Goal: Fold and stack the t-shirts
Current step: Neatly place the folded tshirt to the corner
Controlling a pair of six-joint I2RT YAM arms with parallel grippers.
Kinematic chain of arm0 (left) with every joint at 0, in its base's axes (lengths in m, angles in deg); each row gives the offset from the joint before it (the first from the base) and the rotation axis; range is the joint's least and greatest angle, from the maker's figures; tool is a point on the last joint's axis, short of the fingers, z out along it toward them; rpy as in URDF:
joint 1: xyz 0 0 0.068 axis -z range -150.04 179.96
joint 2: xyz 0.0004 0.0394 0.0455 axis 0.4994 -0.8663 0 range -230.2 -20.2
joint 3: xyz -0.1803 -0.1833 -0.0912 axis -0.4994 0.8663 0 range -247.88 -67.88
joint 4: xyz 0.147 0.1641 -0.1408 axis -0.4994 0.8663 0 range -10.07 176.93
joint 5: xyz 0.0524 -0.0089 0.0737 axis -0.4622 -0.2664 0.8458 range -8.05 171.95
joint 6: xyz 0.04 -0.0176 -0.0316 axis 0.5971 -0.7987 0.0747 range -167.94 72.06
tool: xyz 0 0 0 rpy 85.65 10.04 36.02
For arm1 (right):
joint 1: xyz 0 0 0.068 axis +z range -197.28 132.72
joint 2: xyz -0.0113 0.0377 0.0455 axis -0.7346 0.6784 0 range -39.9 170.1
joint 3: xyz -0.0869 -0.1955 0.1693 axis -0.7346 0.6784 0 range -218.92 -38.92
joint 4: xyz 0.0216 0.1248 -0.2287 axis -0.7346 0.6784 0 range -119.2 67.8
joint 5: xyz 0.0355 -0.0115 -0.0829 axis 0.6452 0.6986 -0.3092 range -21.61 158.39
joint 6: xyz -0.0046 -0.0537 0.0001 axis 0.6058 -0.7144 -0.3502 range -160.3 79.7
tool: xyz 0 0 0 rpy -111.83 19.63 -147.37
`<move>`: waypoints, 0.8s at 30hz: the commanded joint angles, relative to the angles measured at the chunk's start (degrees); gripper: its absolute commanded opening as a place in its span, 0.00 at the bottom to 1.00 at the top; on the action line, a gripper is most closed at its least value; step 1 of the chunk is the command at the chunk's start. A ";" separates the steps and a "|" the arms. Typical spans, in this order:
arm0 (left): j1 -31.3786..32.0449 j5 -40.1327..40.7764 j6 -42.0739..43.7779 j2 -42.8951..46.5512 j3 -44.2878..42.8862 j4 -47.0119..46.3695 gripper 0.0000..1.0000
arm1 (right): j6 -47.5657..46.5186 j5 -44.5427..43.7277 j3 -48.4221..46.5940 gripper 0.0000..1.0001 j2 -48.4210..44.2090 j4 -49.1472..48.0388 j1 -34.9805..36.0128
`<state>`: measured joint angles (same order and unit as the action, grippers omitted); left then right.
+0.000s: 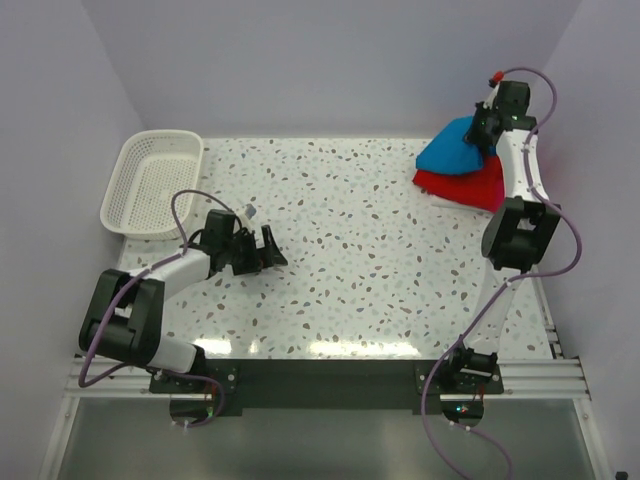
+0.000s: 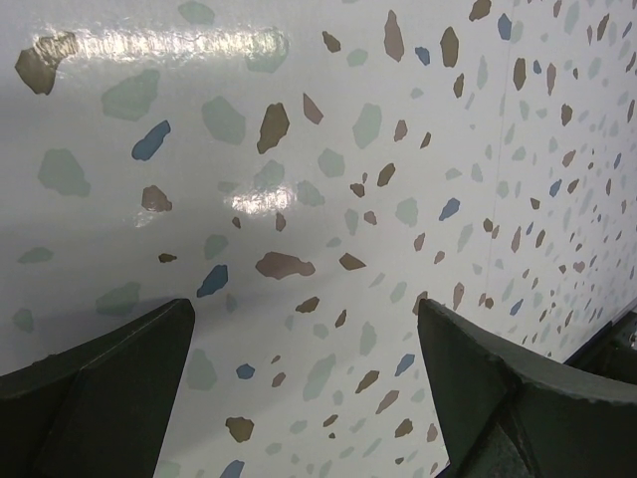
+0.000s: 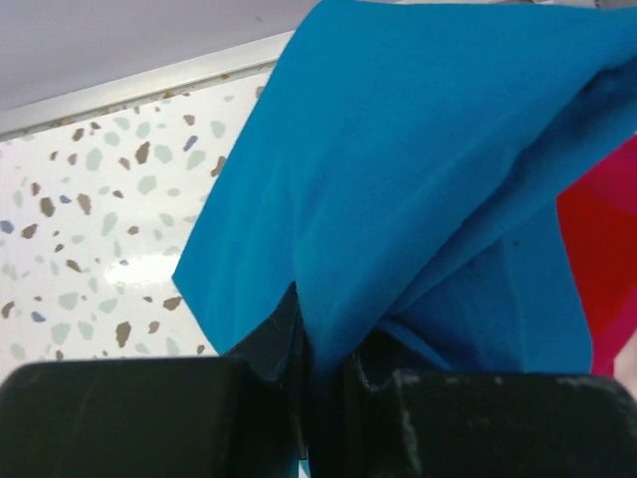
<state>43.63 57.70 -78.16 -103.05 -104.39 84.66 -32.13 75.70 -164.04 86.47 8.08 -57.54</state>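
Right-hand jaws, mine, are clamped on the blue t-shirt (image 1: 452,150), drawn up into a peak far to the right of the white basket (image 1: 165,134), my right gripper (image 1: 487,128) above it; the red t-shirt (image 1: 470,186) lies beneath. My left gripper (image 1: 262,248) hangs low, jaws apart, just right of the basket over the table (image 1: 380,260). From my left wrist, both fingers (image 2: 119,378) stand wide over speckled tabletop. From my right wrist, fingers (image 3: 264,349) pinch a blue fold (image 3: 398,179), red cloth (image 3: 597,249) alongside.
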 commanded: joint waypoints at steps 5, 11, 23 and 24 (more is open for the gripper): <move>-0.22 0.43 2.09 2.34 0.39 2.47 1.00 | -4.03 -16.17 -1.00 0.08 -3.32 2.27 0.24; -0.14 1.22 3.49 3.83 -0.92 4.49 1.00 | -2.54 -23.12 -0.30 0.70 -4.46 4.38 -0.11; -0.22 10.00 6.05 12.52 -6.55 12.32 1.00 | -0.17 -24.02 27.98 0.99 -34.91 1.23 -0.02; -0.22 10.27 6.13 13.23 -6.82 12.67 1.00 | 0.44 -22.62 32.70 0.99 -37.13 0.70 0.07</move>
<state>43.59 64.74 -73.85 -93.63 -108.20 95.17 -33.62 50.81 -137.61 58.16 11.31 -57.45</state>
